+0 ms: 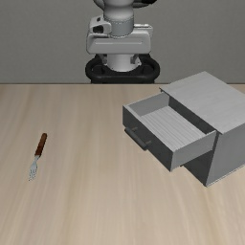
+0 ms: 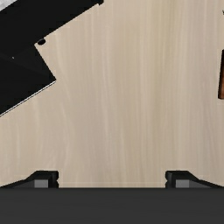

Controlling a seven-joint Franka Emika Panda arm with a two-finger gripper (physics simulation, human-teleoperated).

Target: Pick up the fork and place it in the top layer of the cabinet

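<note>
The claw (image 2: pixel 112 180) stands open: in the wrist view its two dark fingertips (image 2: pixel 42 178) sit wide apart, with bare pale wood of the table (image 2: pixel 122 105) between them and nothing held. It hangs above the tabletop, not touching it. Out beyond the fingertips, a large black angular shape (image 2: pixel 22 52) lies across the wood grain; what it is cannot be told from this view. To one side, cut off by the frame, is a small brown sliver (image 2: pixel 220 83), too little of it showing to name for certain. In the exterior view the robot arm (image 1: pixel 117 40) rises in white and grey over its dark base at the far edge of the table (image 1: pixel 86 206). The fork (image 1: pixel 37 158) lies flat on the table toward the exterior view's left, untouched, its brown handle pointing toward the robot and its metal tines pointing away, the whole thing slightly slanted. The grey cabinet (image 1: pixel 215 110) stands on the exterior view's right, well apart from the fork. Its top drawer (image 1: pixel 167 124) is pulled out toward the middle of the table, with a dark handle (image 1: pixel 144 141) on its front.
</note>
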